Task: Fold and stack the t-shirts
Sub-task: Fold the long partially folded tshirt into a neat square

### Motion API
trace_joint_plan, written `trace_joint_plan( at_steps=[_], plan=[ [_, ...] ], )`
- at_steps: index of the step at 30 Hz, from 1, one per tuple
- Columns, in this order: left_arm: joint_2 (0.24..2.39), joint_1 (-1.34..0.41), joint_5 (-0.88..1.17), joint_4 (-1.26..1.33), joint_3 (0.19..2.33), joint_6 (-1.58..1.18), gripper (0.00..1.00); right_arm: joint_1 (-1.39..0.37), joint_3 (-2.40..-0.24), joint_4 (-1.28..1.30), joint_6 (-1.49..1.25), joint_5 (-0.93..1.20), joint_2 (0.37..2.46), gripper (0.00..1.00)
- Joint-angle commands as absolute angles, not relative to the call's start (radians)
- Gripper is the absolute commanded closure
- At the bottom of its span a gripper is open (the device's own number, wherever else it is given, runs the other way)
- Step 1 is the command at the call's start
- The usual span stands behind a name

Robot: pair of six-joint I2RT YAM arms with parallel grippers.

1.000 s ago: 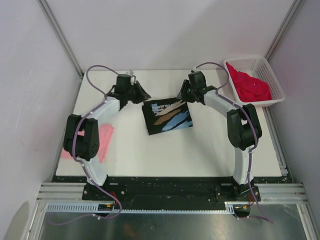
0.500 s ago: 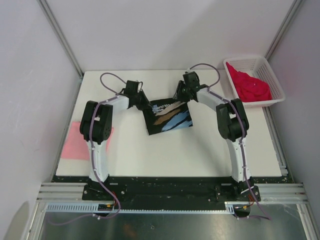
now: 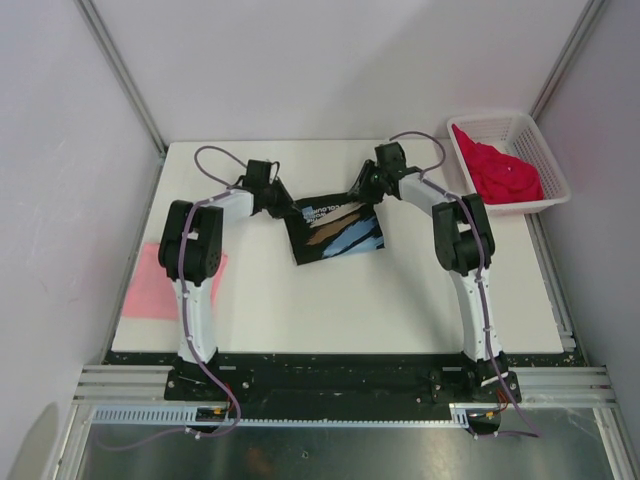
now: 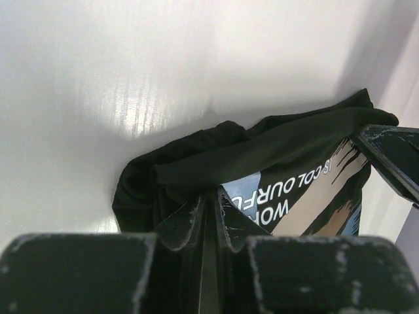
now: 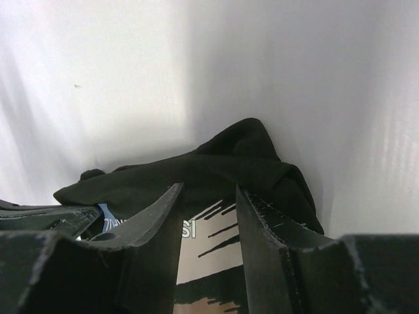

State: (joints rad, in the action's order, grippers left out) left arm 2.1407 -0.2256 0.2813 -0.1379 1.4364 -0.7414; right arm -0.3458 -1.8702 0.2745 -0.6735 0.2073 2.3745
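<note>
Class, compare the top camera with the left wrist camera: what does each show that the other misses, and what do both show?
Only the top view shows the pink shirt at far left and the red shirt in the white basket. Only the left wrist view shows the left pincer closed at the bunched hem. Both show the black shirt, print up, on the white table.

White table w/ pale grey walls on 3 sides — aluminium rails along near edge
</note>
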Motion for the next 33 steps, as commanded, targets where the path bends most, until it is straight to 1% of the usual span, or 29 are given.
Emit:
trace_joint_plan(
  at_steps=[1,3,7,9,13,15,18,21,25,28,33],
  plan=[
    [2.099,-0.217,0.293,-0.163,1.454,-0.712,0.83,-0.299,-1.812,0.333,-0.654,0.156,2.292,0.57],
    [2.057,-0.215,0.286,-0.183,1.456,-0.700,0.79,-0.302,-1.816,0.369,-0.624,0.130,2.251,0.56],
    [1.931,-0.211,0.261,-0.233,1.432,-0.684,0.65,-0.314,-1.802,0.445,-0.587,0.077,2.161,0.56],
    [1.857,-0.210,0.245,-0.255,1.389,-0.689,0.61,-0.327,-1.771,0.459,-0.574,0.062,2.111,0.56],
    [1.668,-0.198,0.127,-0.301,1.230,-0.742,0.57,-0.396,-1.692,0.476,-0.537,0.030,2.029,0.54],
    [1.565,-0.176,0.069,-0.314,1.119,-0.781,0.57,-0.447,-1.642,0.469,-0.517,0.012,1.998,0.52],
    [1.418,-0.117,-0.006,-0.331,0.955,-0.818,0.57,-0.528,-1.582,0.459,-0.496,0.002,1.974,0.51],
    [1.321,-0.036,-0.042,-0.347,0.826,-0.812,0.56,-0.601,-1.560,0.453,-0.476,-0.043,1.977,0.51],
    [1.284,0.052,-0.052,-0.385,0.765,-0.742,0.53,-0.694,-1.580,0.470,-0.438,-0.121,2.009,0.50],
    [1.284,0.064,-0.092,-0.414,0.763,-0.702,0.50,-0.739,-1.603,0.494,-0.418,-0.187,2.041,0.49],
    [1.308,0.066,-0.142,-0.439,0.778,-0.673,0.48,-0.756,-1.621,0.516,-0.401,-0.249,2.087,0.46]
  ],
)
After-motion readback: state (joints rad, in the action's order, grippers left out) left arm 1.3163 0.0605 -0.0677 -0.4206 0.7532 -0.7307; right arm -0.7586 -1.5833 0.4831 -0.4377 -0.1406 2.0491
